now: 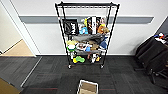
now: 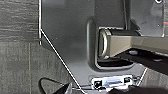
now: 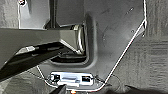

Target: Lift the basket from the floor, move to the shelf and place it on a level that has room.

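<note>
The cream-white woven basket (image 1: 88,87) sits on the dark carpet floor (image 1: 50,72), close in front of me and open side up. Beyond it, against the white wall, stands the tall black wire shelf (image 1: 86,35) on small wheels. Its top level (image 1: 86,5) looks bare, while the tiers below are packed with boxes, toys and other goods. In the wrist views, the dark tips of my left gripper (image 2: 65,88) and right gripper (image 3: 60,88) hang low beside my own body, over carpet (image 2: 17,62).
A dark draped chair or table (image 1: 155,55) stands at the right. At the left, a doorway opens onto tan wooden flooring (image 1: 20,48). A brown object (image 1: 6,88) lies at the near left corner. Open carpet runs between the basket and the shelf.
</note>
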Tool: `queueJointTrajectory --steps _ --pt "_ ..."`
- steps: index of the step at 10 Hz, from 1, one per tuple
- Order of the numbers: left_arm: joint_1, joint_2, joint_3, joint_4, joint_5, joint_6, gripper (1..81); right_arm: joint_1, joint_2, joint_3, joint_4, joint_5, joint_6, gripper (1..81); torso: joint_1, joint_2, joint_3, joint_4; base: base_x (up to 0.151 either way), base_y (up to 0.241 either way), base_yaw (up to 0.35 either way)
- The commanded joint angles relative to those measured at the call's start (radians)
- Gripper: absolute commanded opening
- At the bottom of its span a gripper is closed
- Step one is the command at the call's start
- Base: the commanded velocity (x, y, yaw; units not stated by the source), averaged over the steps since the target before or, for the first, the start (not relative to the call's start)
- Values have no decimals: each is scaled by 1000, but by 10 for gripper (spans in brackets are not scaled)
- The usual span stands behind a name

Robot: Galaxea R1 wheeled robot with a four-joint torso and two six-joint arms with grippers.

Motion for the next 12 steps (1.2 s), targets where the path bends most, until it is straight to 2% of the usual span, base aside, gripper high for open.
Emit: queueJointTrajectory --steps 1,8,12 --pt "-1 -6 0 -2 71 2 811 15 -3 -3 0 -73 -1 811 0 0 0 0 138 0 0" --pt "-1 -4 5 -2 71 2 811 21 0 -3 1 -63 9 811 0 0 0 0 136 0 0" --pt "-1 -1 5 -4 71 2 811 33 -3 0 4 -61 11 811 0 0 0 0 103 0 0"
